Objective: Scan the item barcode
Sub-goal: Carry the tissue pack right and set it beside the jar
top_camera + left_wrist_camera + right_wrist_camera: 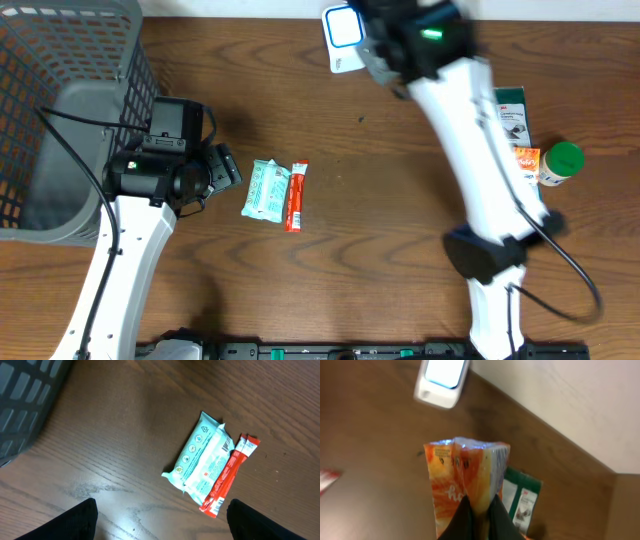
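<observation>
While the right gripper (479, 510) pinches the orange packet (465, 475) just beside the barcode scanner (343, 30) — jaws pressed tight on it — the left gripper (167, 522) hangs spread wide. Below it — a teal packet (200, 455) and red stick sachet (227, 477), side by side.

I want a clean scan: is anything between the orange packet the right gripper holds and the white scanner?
Nothing visible. The right gripper, shut on the orange packet, faces the white scanner with only the table surface between them.
</observation>
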Tool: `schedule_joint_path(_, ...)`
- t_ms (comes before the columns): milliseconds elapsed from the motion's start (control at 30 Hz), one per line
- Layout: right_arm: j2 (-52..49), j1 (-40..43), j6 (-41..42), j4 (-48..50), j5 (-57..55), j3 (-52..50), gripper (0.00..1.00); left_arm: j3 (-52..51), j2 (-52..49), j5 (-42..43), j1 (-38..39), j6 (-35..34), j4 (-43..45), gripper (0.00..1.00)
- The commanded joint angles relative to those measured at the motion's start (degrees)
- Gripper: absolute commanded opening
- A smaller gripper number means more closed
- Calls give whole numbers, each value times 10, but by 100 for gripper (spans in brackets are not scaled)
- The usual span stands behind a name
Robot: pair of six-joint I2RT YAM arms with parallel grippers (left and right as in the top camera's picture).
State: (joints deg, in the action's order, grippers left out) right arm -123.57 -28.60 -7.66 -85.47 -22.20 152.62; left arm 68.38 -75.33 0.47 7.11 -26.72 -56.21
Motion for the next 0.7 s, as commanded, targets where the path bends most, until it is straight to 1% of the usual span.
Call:
schedule_joint_path(0, 30, 15, 30, -66, 125, 0, 1, 3, 1, -8, -3, 6, -1, 83)
schedule_joint_path(67, 49, 25, 53, -117, 137, 0, 1, 3, 1, -7, -3, 6, -1, 83)
schedule_joint_path(167, 72, 38, 86, -119, 141, -11, 1, 3, 1, -7, -3, 6, -1, 83)
schedule_joint_path(300, 105, 52, 108, -119, 142, -44, 1, 3, 1, -7, -3, 6, -1, 83)
schedule_joint_path(500, 202, 62, 118, -118, 137, -203, 1, 3, 1, -8, -3, 6, -1, 84)
schedule_joint_path(667, 256, 87, 180, -116, 48, -363, 1, 3, 1, -8, -3, 5, -1, 84)
